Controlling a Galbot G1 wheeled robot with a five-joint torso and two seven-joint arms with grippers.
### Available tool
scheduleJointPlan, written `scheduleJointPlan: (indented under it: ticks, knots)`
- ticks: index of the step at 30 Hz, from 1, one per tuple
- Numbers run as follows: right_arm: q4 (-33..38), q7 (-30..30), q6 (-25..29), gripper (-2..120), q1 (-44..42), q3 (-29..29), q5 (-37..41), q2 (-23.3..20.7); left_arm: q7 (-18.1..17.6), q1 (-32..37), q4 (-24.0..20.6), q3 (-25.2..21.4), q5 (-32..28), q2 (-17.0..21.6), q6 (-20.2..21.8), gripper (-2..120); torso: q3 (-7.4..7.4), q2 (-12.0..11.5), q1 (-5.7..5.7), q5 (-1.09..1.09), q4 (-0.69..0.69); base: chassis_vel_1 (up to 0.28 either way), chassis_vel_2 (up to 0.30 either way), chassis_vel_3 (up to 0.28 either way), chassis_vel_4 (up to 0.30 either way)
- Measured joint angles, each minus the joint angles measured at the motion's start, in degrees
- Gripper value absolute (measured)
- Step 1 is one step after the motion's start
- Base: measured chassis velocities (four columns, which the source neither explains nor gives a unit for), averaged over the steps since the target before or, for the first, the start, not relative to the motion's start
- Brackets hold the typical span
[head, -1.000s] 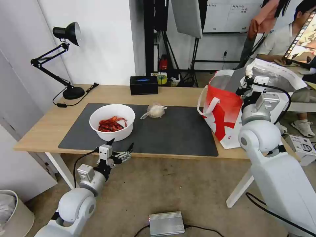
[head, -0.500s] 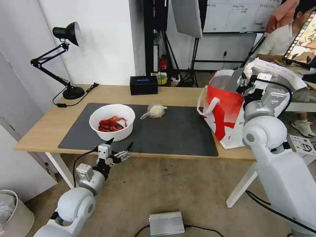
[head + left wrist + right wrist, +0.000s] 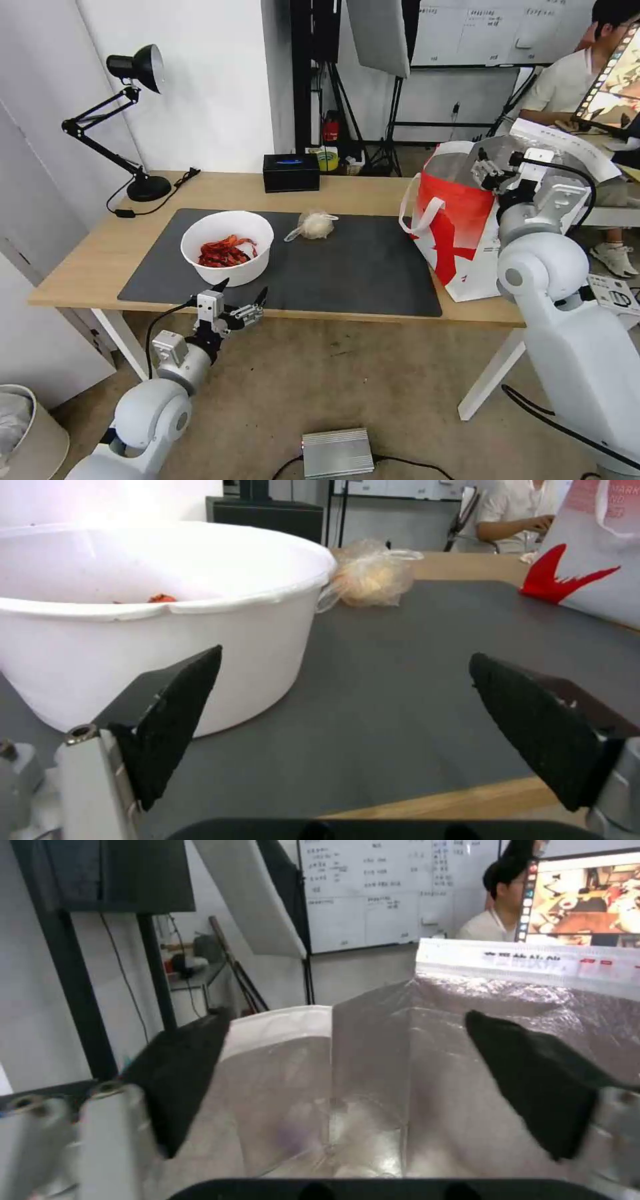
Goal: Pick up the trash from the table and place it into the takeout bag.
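Observation:
The white round bowl (image 3: 227, 247) of red scraps sits on the left of the dark grey mat (image 3: 360, 267) on the table (image 3: 360, 190). Beside it lies the knotted clear bag (image 3: 313, 225) around a whitish lump. My left gripper (image 3: 244, 289) hovers open at the table's front edge, just before the bowl (image 3: 167, 625), with the knotted bag (image 3: 370, 577) farther off. The takeout bag (image 3: 453, 227) stands at the table's right end. Above its mouth my right gripper (image 3: 493, 170) is open and holds nothing, pointing about level across the foil lining (image 3: 373, 1080).
A black tissue box (image 3: 291, 172) stands at the table's back edge and a black desk lamp (image 3: 133, 120) at the back left. On the floor are a grey metal box (image 3: 337, 452) and a bin (image 3: 27, 427). A white table leg (image 3: 487, 387) slants beside my right arm.
My right gripper held a crumpled white tissue over the takeout bag; now it is open and the tissue is gone from it. The left arm has barely moved.

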Motion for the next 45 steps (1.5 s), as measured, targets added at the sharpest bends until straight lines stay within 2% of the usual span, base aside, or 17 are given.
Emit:
scheduleJointPlan:
  ticks: [2,8,11,12,14,15,17,19,22,26,31,33,36,40,45]
  knots:
    - [0.0,-0.4,0.1,99,0.2,0.1,0.0,-0.3,0.0,0.0,0.0,0.0,0.0,0.0,0.0,100,0.0,0.0,0.0,0.0,0.0,0.0,0.0,0.0,0.0]
    - [0.0,-1.8,1.4,100,0.7,0.4,0.2,-1.1,0.0,0.1,0.0,0.0,0.0,-0.1,0.0,100,0.0,0.0,0.0,0.0,0.0,0.0,0.0,0.0,0.0]
    - [0.7,-9.9,6.7,100,-0.1,1.3,-0.4,-2.0,0.0,0.0,0.2,0.0,-0.1,-0.1,-0.1,100,0.0,0.0,0.0,-0.01,0.0,0.0,0.0,0.0,0.0]
    - [0.7,-9.9,6.7,100,-0.1,1.3,-0.4,-2.0,0.0,0.0,0.2,0.0,-0.1,-0.1,-0.1,100,0.0,0.0,0.0,-0.01,0.0,0.0,0.0,0.0,0.0]
    - [2.3,-17.6,9.5,100,-1.8,1.7,-0.1,-3.1,0.0,-0.1,0.4,0.2,-0.1,-0.1,-0.1,100,0.0,0.0,0.0,0.0,0.0,0.0,0.0,0.0,0.0]
    - [2.3,-17.6,9.5,100,-1.8,1.7,-0.1,-3.1,0.0,-0.1,0.4,0.2,-0.1,-0.1,-0.1,100,0.0,0.0,0.0,0.0,0.0,0.0,0.0,0.0,0.0]
    - [4.2,-24.5,11.1,100,-4.2,1.9,2.8,-4.4,0.0,-0.3,0.7,0.4,-0.1,-0.1,-0.1,100,0.0,0.0,0.0,0.0,0.0,0.0,0.0,0.0,0.0]
    - [4.9,-26.5,11.3,100,-5.3,2.0,4.0,-4.9,0.0,-0.4,0.8,0.4,-0.2,-0.1,-0.1,100,0.0,0.0,0.0,0.0,0.0,0.0,0.0,0.0,0.0]
    - [7.6,-34.4,11.4,100,-9.7,3.0,7.2,-6.8,0.0,-0.6,1.0,0.5,-0.2,-0.2,-0.1,100,0.0,0.0,0.0,0.0,0.0,0.0,0.0,0.0,0.0]
    - [9.7,-37.9,9.9,100,-13.0,2.8,8.9,-7.6,0.1,-0.1,0.8,-0.9,-0.4,-0.3,-0.3,100,-0.01,0.0,0.0,-0.01,-0.03,0.0,0.0,0.0,0.0]
    - [11.2,-38.2,9.3,100,-16.4,1.2,8.8,-7.6,0.3,1.5,0.3,-3.4,-0.5,-0.4,-1.3,100,0.0,0.0,0.0,0.0,0.05,0.0,0.0,0.0,0.0]
    - [11.9,-37.6,9.1,100,-18.2,1.2,8.4,-7.5,0.3,1.7,0.3,-3.7,-0.6,-0.4,-1.4,100,-0.01,0.0,0.0,0.0,0.03,0.0,0.0,0.0,0.0]
    - [14.4,-34.5,8.9,100,-27.4,1.4,3.3,-6.5,0.5,2.1,0.2,-5.0,-1.2,-0.1,-1.4,100,-0.01,0.0,-0.01,0.0,-0.01,0.0,0.0,0.0,0.0]
    - [15.1,-33.4,9.0,100,-32.8,1.5,-1.1,-6.1,1.2,2.4,0.4,-5.8,-1.5,0.3,-1.4,100,-0.01,0.0,-0.01,-0.01,0.0,0.0,0.0,0.0,0.0]
    - [15.3,-32.4,9.0,100,-35.9,1.5,-2.5,-6.0,1.6,2.7,0.4,-6.4,-1.9,0.8,-1.5,100,-0.01,0.0,-0.01,-0.01,0.0,0.0,0.0,0.0,0.0]
